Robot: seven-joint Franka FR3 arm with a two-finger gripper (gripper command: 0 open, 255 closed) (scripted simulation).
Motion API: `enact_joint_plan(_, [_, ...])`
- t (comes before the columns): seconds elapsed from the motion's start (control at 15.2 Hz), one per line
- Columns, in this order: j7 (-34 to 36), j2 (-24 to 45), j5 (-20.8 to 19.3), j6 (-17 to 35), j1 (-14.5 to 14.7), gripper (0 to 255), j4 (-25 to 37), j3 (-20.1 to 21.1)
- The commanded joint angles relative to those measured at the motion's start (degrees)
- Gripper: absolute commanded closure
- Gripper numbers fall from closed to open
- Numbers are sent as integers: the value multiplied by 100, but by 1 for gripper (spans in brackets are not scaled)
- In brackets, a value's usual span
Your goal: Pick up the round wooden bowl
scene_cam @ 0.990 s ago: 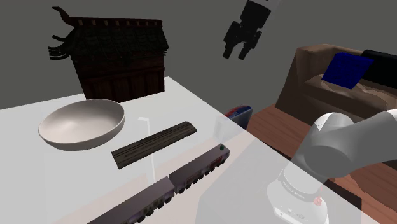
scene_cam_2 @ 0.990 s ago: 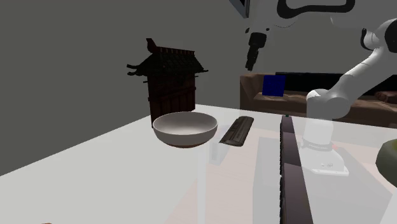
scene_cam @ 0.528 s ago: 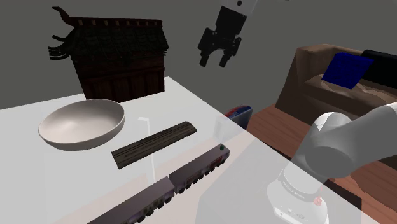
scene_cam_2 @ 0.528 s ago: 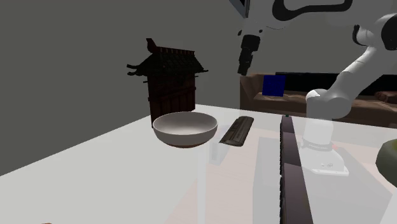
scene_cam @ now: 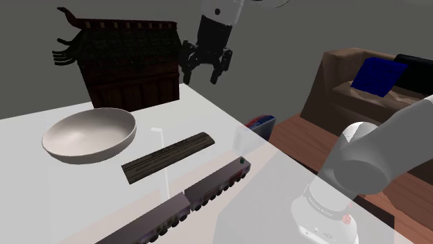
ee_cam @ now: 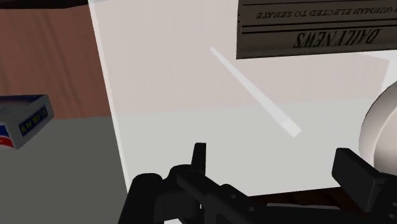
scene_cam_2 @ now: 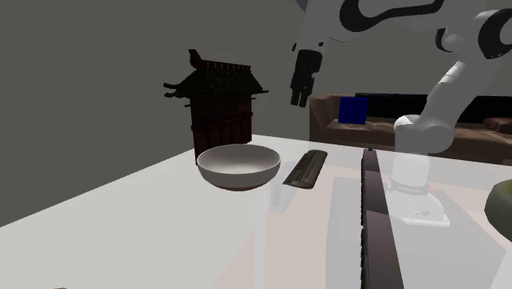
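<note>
The round bowl [scene_cam: 89, 135] is drawn pale grey-white and stands upright on the white table [scene_cam: 201, 111], toward the shoulder view's left. In the second exterior view the bowl [scene_cam_2: 239, 164] sits in front of the dark house model. My gripper [scene_cam: 201, 76] hangs open in the air above the table's far edge, well to the right of the bowl and higher than it. From the second exterior view the gripper [scene_cam_2: 299, 97] is above and right of the bowl. In the wrist view the gripper [ee_cam: 248, 188] has its fingers apart with nothing between them, and the bowl's rim [ee_cam: 382, 127] shows beside one finger.
A dark wooden pagoda-like house model [scene_cam: 128, 62] stands behind the bowl. A dark flat slab [scene_cam: 168, 157] and a long toy train [scene_cam: 201, 190] lie on the table nearer the stand. A sofa with a blue cushion [scene_cam: 378, 75] and a small box [scene_cam: 260, 123] lie beyond the table.
The gripper has moved to the shoulder view's left and down, from above the floor to over the table's far edge near the house model. It stays open.
</note>
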Motion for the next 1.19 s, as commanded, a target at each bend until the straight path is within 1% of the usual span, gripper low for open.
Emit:
enact_joint_plan(0.0, [310, 340, -11, 179, 18, 0, 166, 245])
enact_joint_plan(0.2, [772, 880, -114, 350, 33, 0, 528, 578])
enact_joint_plan(0.4, [1264, 1471, -309, 486, 54, 0, 956, 896])
enact_joint_plan(0.66, [1967, 2348, -726, 592, 138, 0, 1638, 1266])
enact_joint_plan(0.86, [2430, 2958, -1074, 597, 270, 0, 2150, 1433])
enact_joint_plan(1.12, [2428, 2990, -1087, 899, 283, 0, 1877, 1424])
